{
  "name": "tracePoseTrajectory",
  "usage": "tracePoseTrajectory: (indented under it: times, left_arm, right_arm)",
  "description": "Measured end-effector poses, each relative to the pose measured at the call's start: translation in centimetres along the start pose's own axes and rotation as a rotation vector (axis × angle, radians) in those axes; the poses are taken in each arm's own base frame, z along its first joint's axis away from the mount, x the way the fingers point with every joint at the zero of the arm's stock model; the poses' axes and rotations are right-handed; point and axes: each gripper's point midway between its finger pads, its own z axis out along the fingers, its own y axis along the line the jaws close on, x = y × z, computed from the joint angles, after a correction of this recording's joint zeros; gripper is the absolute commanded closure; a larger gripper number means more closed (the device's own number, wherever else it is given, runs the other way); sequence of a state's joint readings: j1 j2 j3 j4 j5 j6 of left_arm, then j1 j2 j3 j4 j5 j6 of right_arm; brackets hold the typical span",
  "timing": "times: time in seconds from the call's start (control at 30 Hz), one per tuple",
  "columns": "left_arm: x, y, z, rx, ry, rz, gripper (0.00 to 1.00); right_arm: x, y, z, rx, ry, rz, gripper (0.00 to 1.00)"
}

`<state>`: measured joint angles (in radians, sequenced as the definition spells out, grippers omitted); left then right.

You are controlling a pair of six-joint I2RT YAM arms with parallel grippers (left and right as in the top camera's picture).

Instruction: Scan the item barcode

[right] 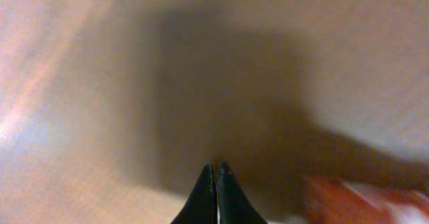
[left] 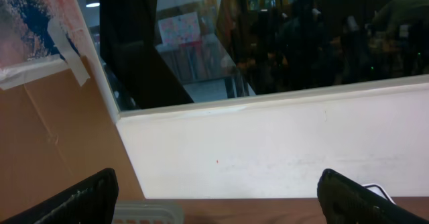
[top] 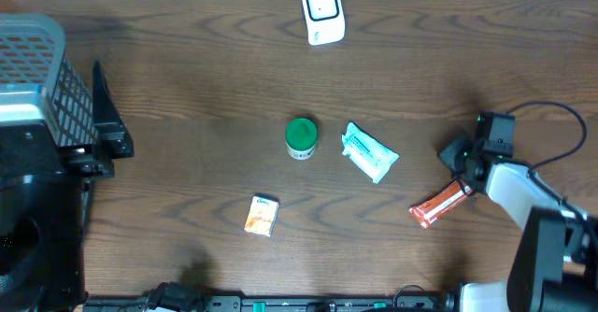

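Four small goods lie on a wood table (top: 187, 60). At the far left, a grey mesh basket (top: 33, 60) is cut off by the frame edge, and beside it the black left arm merges into shadow, so its outline is hard to trace from above. The left gripper (left: 218, 177) is spread wide and grasps nothing; its wrist view shows only the two finger ends in the bottom corners, facing a white wall and a dark window. Moving right, an orange and white box (top: 262, 215) lies near the front edge, its print too small to read. Next is a green-lidded jar (top: 301, 137) at mid-table. The white scanner (top: 322, 13) stands well apart at the far edge. Just right of the jar lies a white and teal pouch (top: 369, 151). Farther right lies an orange-red bar (top: 439, 204); no barcode can be made out. The right gripper (top: 455, 153) is pinched closed on nothing, near the bar. Its wrist view is blurred, with the bar an orange smear cut off at the lower right.
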<state>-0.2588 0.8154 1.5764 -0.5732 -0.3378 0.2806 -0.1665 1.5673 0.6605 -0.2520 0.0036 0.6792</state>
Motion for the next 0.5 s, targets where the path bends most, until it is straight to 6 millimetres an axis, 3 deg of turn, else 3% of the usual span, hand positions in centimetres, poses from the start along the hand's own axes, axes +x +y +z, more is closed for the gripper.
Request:
tracePoseTrajectory:
  times: [0.07,0.13,0.23,0.33,0.43,0.5]
  left_arm:
    - [0.0,0.0,0.0,0.000,0.000,0.000,0.05]
    - [0.0,0.0,0.0,0.000,0.000,0.000,0.05]
    - [0.3,-0.1,0.1,0.001,0.007,0.003,0.05]
    - [0.6,-0.3,0.3,0.004,0.015,0.006,0.05]
    - [0.8,-0.4,0.4,0.007,0.019,0.008,0.05]
    - [0.9,-0.5,0.5,0.008,0.021,0.009,0.05]
  right_arm:
    - [0.1,-2.0,-1.1,0.068,-0.025,0.022,0.99]
    - [-1.2,-3.4,-2.9,0.110,-0.098,0.051,0.99]
    - [-4.6,-4.0,-7.4,0.106,-0.285,0.101,0.99]
    - [-6.8,-4.6,-12.2,0.079,-0.441,0.144,0.99]
    - [-5.8,-6.1,-14.7,0.110,-0.460,0.174,0.99]
    - [-2.8,-8.1,-14.7,0.181,-0.365,0.220,0.99]
